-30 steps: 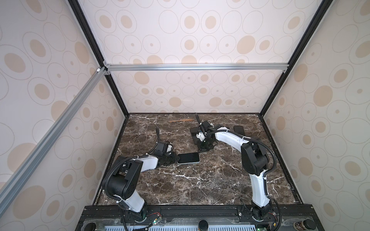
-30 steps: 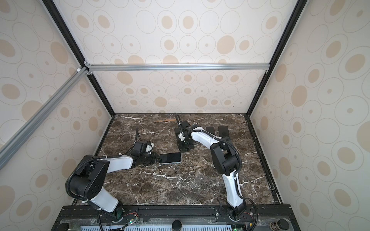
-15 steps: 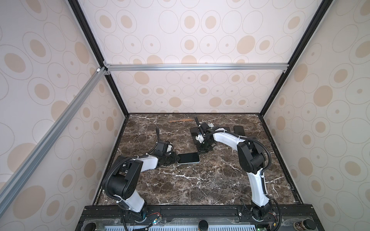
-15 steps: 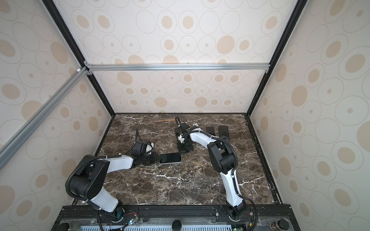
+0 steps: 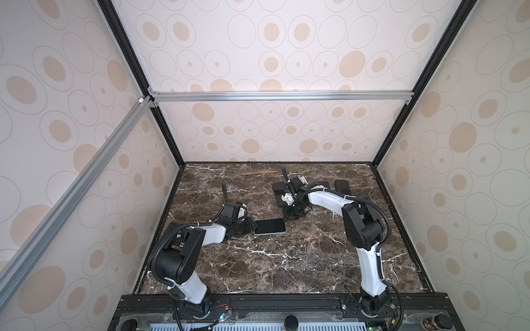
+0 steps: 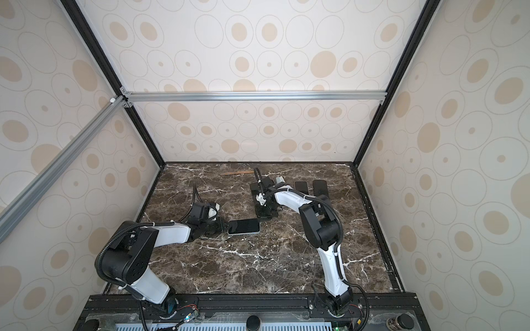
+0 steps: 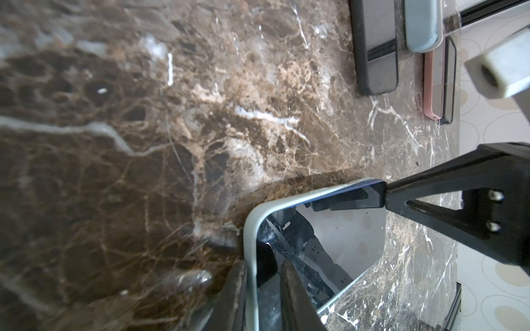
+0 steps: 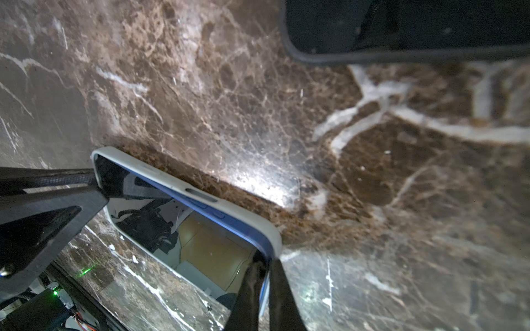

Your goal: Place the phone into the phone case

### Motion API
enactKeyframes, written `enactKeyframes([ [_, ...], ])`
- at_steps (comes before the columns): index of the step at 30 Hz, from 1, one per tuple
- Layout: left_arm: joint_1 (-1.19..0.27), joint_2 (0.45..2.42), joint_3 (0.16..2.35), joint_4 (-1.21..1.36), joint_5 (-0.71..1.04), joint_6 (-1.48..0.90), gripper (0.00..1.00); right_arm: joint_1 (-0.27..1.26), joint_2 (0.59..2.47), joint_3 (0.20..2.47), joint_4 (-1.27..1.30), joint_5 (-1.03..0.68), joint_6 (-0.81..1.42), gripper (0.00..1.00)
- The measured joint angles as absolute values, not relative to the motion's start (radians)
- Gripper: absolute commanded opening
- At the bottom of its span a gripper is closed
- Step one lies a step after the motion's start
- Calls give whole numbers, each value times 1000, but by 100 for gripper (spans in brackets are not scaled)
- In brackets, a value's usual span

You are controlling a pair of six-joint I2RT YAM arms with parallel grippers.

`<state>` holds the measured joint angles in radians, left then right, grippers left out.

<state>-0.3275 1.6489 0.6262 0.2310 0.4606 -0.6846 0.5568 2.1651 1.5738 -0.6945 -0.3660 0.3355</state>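
The phone (image 5: 269, 226) lies flat, screen up, near the middle of the marble table (image 5: 286, 263), a bit left of its centre, with its long side running across the table. The screen is dark, glossy and off, and it mirrors the arms and wall in both wrist views. It sits in the phone case (image 7: 248, 243), which has a pale grey-white rim and rounded corners wrapping the edge. In the right wrist view a blue strip of the phone's side shows just inside the rim along one long edge, with a slot cutout and buttons there. Can't tell if that edge is fully seated.

The left gripper (image 5: 252, 225) is low over the table's left-middle, pinching the left short end of the phone case, with one finger (image 7: 295, 303) over the screen and the other outside the rim. The right gripper (image 5: 285, 220) reaches in from the table's near right. Its jaws are almost together, pinching the far right corner of the phone case, and its fingers (image 8: 281, 298) straddle the rim.

Dark spare phones (image 5: 342, 186) lie flat near the table's far edge, right of centre. A thin wooden stick (image 5: 259, 172) lies along the table's far edge, about centre. The left wrist view shows a black-cased phone (image 7: 375, 48), a pale blue-grey case (image 7: 421, 25) and a pink-edged phone (image 7: 431, 83) side by side on the table.
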Motion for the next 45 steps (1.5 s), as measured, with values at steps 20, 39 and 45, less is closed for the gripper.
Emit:
enactKeyframes([
  [20, -324, 1670, 610, 275, 450, -685, 21, 601, 2145, 1542, -653, -260, 407, 9],
  [39, -326, 1687, 612, 306, 434, -685, 22, 600, 2145, 1507, -603, -252, 501, 12],
  [45, -334, 1663, 621, 291, 412, -686, 26, 635, 2041, 1356, -449, -178, 509, 15],
])
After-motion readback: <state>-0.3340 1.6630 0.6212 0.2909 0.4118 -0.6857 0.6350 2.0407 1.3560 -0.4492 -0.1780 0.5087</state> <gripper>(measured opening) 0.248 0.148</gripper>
